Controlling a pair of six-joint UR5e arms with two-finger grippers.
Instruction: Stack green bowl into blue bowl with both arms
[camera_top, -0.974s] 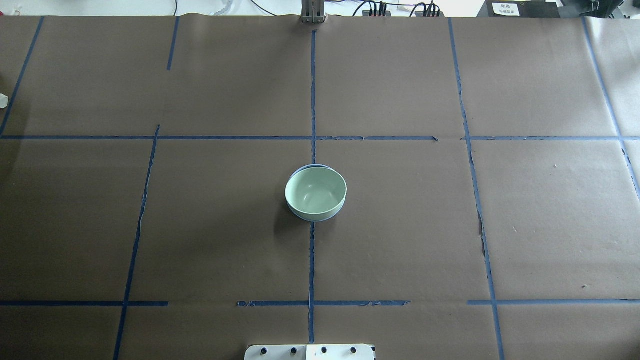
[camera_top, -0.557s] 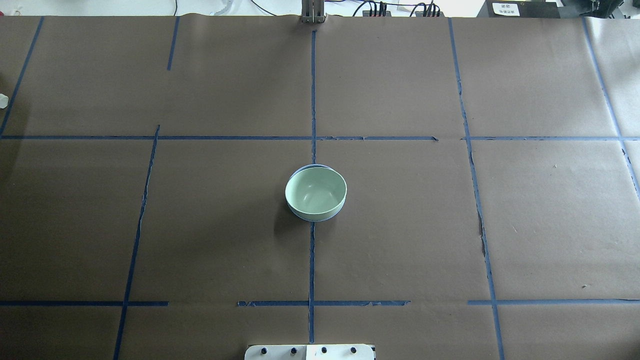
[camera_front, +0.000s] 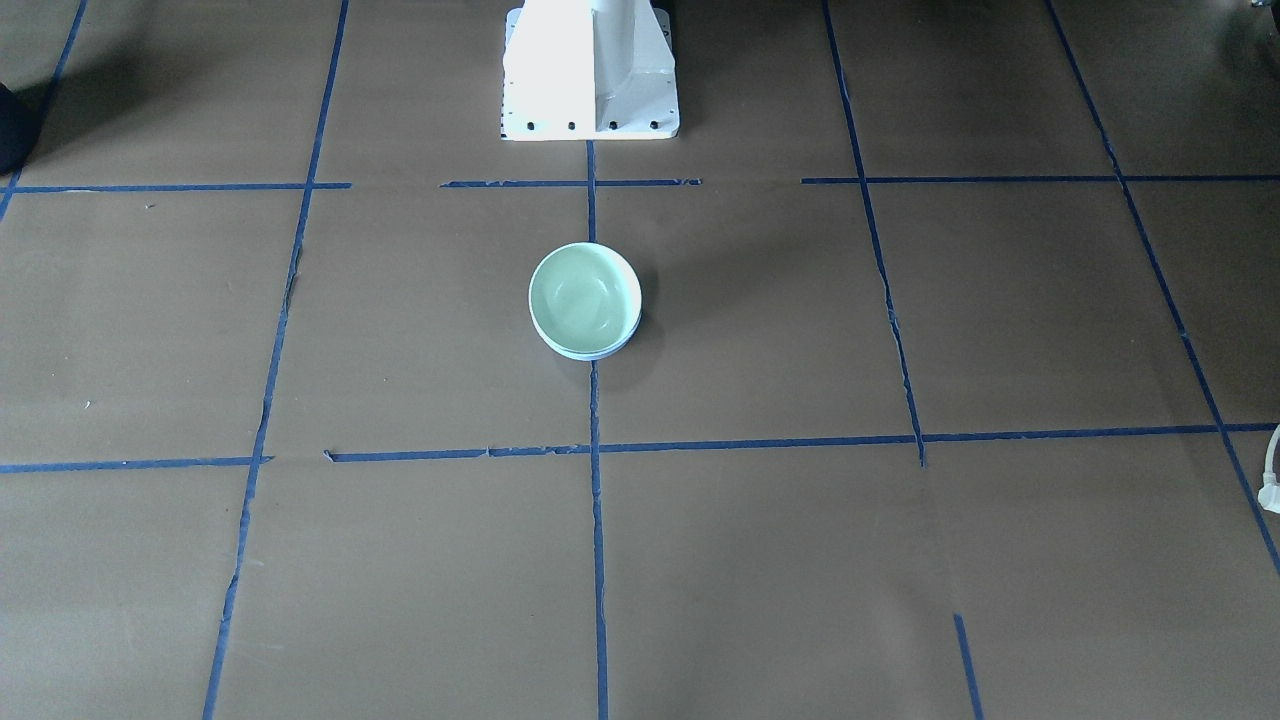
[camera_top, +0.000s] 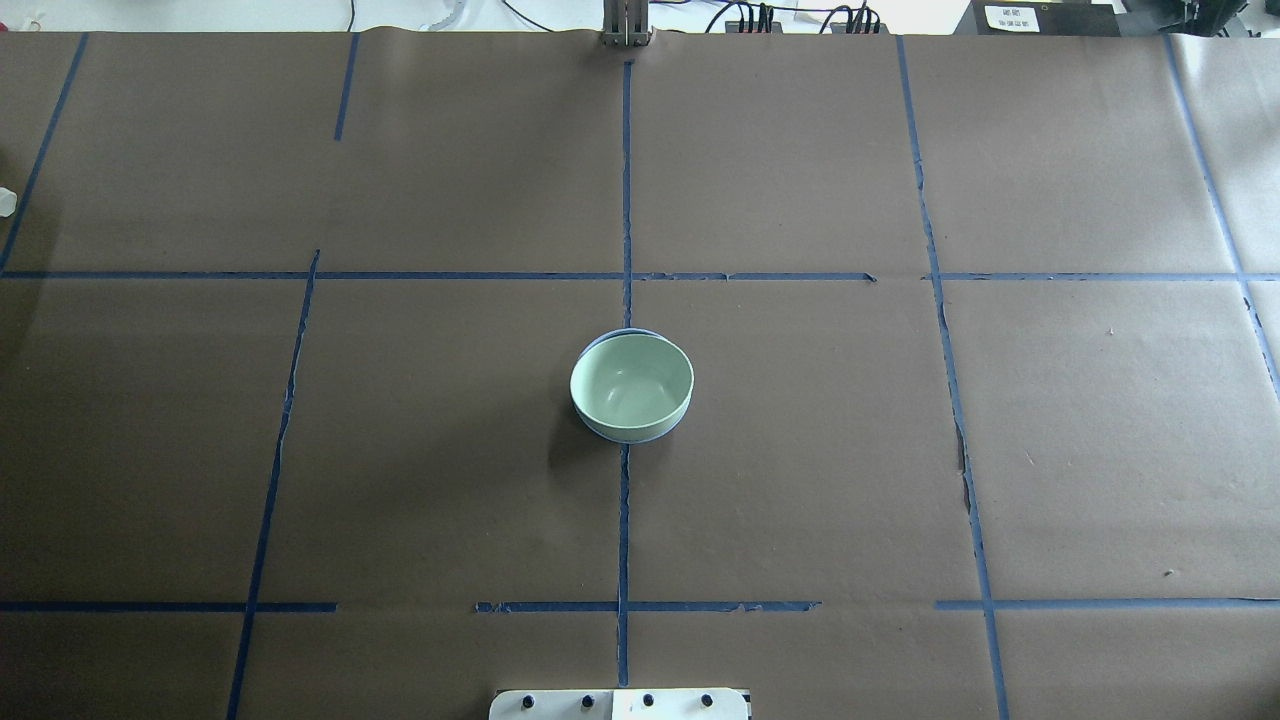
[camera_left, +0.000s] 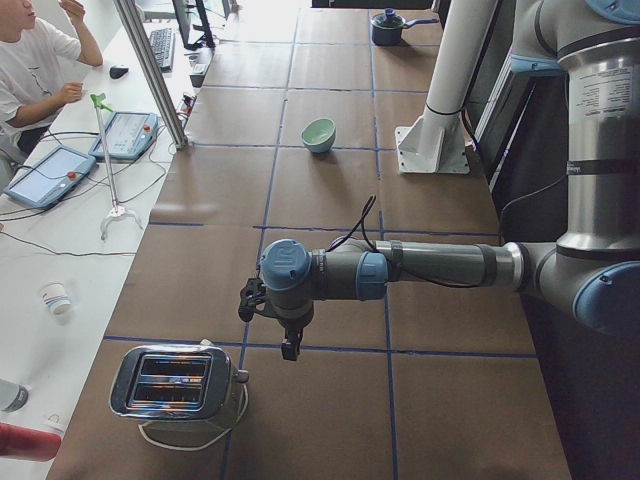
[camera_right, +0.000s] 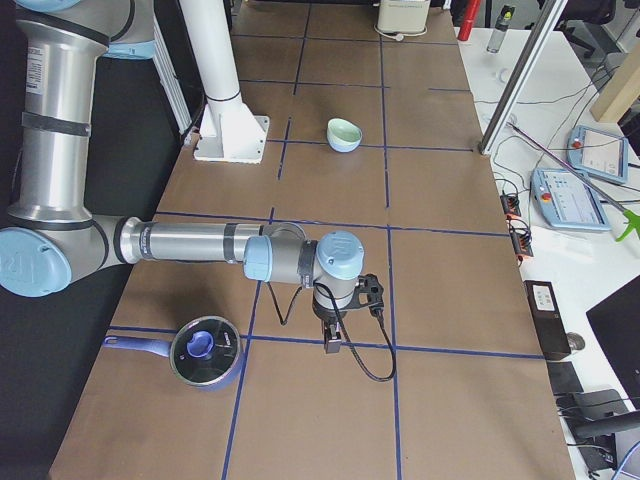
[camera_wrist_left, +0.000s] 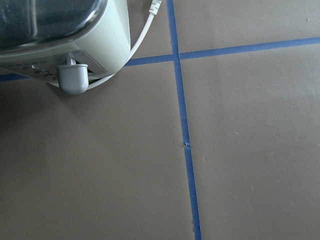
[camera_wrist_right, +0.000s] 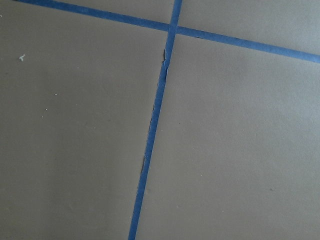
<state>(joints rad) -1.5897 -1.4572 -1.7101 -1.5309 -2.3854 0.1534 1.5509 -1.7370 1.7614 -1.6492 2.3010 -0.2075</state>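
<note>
The green bowl (camera_top: 631, 385) sits nested inside the blue bowl (camera_top: 630, 438) at the middle of the table; only a thin blue rim shows under it. The stack also shows in the front-facing view, the green bowl (camera_front: 584, 290) over the blue rim (camera_front: 590, 353). Both arms are far from the bowls. The left gripper (camera_left: 290, 345) hangs near the toaster at the table's left end. The right gripper (camera_right: 333, 343) hangs over the tape lines at the right end. They show only in the side views, so I cannot tell whether they are open or shut.
A toaster (camera_left: 175, 385) stands by the left gripper and fills the left wrist view's top left corner (camera_wrist_left: 60, 30). A lidded blue pot (camera_right: 203, 352) stands near the right arm. The white pedestal (camera_front: 590, 70) is in front of the bowls. An operator (camera_left: 30, 70) sits beside the table.
</note>
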